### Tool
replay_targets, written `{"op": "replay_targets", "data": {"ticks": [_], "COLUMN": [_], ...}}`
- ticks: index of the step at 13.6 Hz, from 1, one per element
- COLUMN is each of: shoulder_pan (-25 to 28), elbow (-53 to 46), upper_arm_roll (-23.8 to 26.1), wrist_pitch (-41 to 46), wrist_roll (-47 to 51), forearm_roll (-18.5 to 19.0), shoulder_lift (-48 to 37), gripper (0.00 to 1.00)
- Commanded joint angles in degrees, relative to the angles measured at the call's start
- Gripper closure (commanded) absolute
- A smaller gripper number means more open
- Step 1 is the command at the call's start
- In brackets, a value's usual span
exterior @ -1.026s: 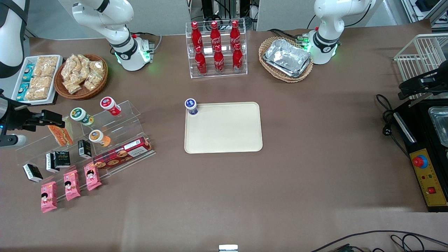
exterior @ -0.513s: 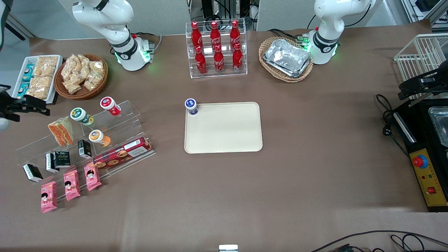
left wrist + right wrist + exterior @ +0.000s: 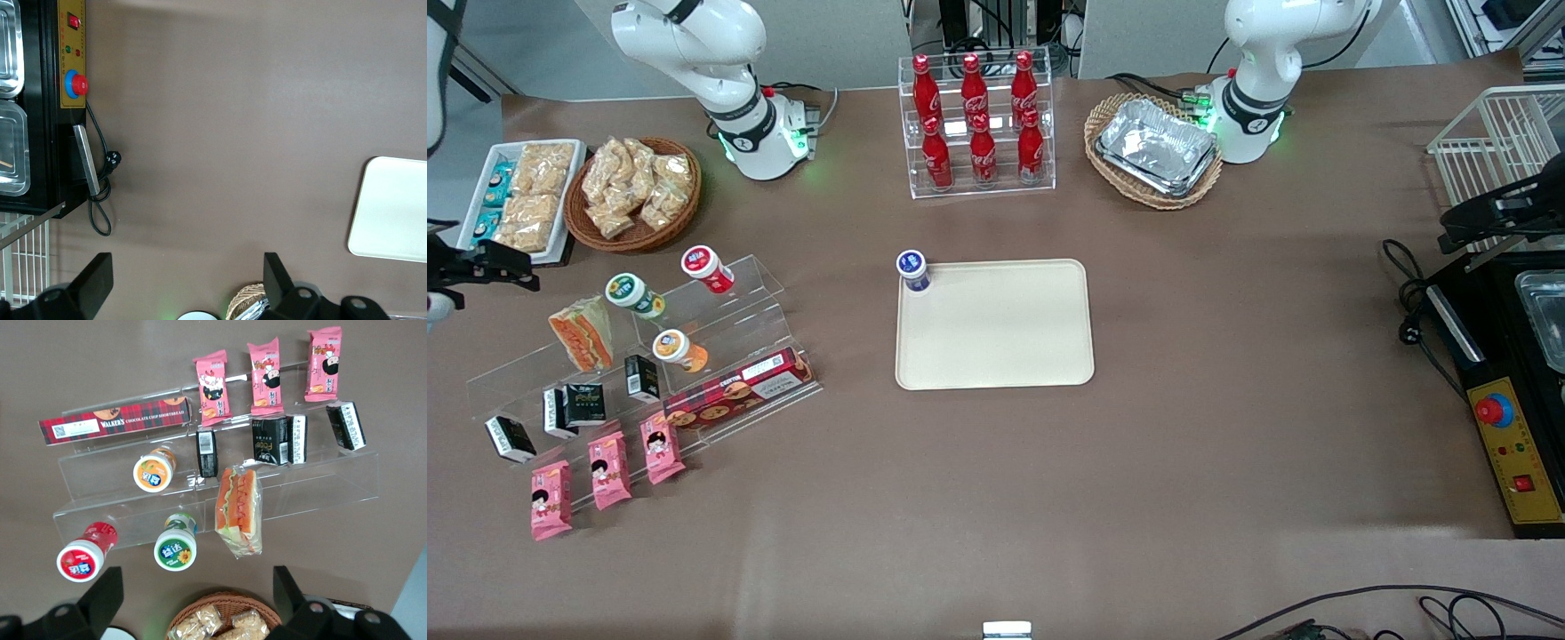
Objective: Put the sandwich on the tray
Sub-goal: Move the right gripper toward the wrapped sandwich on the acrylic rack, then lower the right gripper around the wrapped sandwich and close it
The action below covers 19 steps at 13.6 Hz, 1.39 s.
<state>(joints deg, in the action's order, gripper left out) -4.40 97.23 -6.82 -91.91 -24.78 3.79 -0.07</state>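
The sandwich (image 3: 583, 331) (image 3: 239, 509), a wrapped wedge with orange and green filling, leans on the upper step of a clear acrylic shelf (image 3: 720, 320). It is beside a green-lidded cup (image 3: 633, 295). My gripper (image 3: 511, 265) (image 3: 197, 581) hangs open and holds nothing. It is above the table at the working arm's end, a little farther from the front camera than the sandwich and apart from it. The cream tray (image 3: 994, 324) (image 3: 393, 213) lies flat at mid-table, with a blue-lidded cup (image 3: 912, 269) at one corner.
The shelf also carries lidded cups (image 3: 154, 471), black cartons (image 3: 269, 441), a tartan cookie box (image 3: 113, 419) and pink snack packets (image 3: 264, 367). A wicker snack basket (image 3: 637, 191) and a white snack tray (image 3: 520, 200) sit near the gripper. A cola rack (image 3: 978, 124) and foil trays (image 3: 1156, 147) stand farther back.
My gripper has drawn away from the sandwich, toward the working arm's end of the table and farther from the front camera. The sandwich stays on the shelf.
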Motion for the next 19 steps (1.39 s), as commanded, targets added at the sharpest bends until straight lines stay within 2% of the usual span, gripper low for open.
{"op": "replay_targets", "data": {"ticks": [1, 6, 15, 19], "shoulder_pan": [0.09, -0.08, -0.52, -0.52], "elbow": [8.05, 17.1, 25.64, 27.57], "upper_arm_roll": [0.32, -1.52, -3.19, -5.39], "wrist_pitch": [-5.54, -14.24, -24.44, -28.92], "wrist_roll": [-1.32, -5.54, -7.74, -10.55], "forearm_roll": [3.23, 4.29, 4.38, 4.47], "shoulder_lift": [-3.8, -5.03, -4.33, -3.28], "gripper": [0.0, 0.0, 0.0, 0.0]}}
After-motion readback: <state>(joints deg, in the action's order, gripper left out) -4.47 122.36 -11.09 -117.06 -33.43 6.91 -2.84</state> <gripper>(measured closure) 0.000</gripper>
